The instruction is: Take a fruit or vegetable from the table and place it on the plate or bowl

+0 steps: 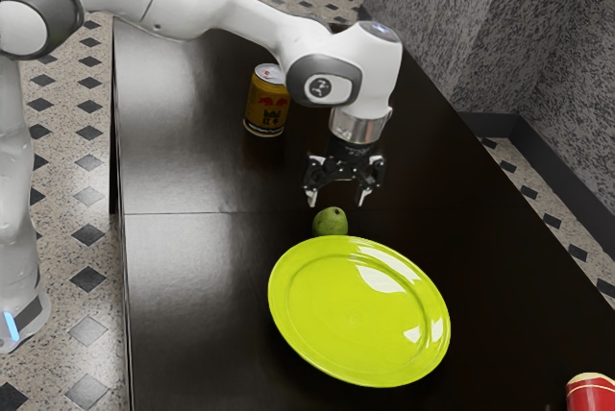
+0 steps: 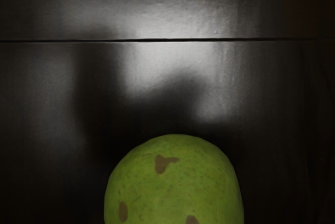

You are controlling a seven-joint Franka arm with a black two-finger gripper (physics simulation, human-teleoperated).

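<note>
A small green pear (image 1: 331,222) with brown spots lies on the dark table just beyond the far rim of a lime-green plate (image 1: 357,309). My black gripper (image 1: 338,202) hangs a little above the pear, fingers pointing down and spread open, with nothing held between them. In the wrist view the pear (image 2: 174,182) looms large directly beneath my hand, its speckled skin resting on the glossy tabletop.
A yellow and red drink can (image 1: 266,101) stands upright behind the gripper toward the exterior view's left. A red object (image 1: 591,394) sits at the lower right corner. The dark table (image 1: 183,267) has a seam across it; its edge runs along the left.
</note>
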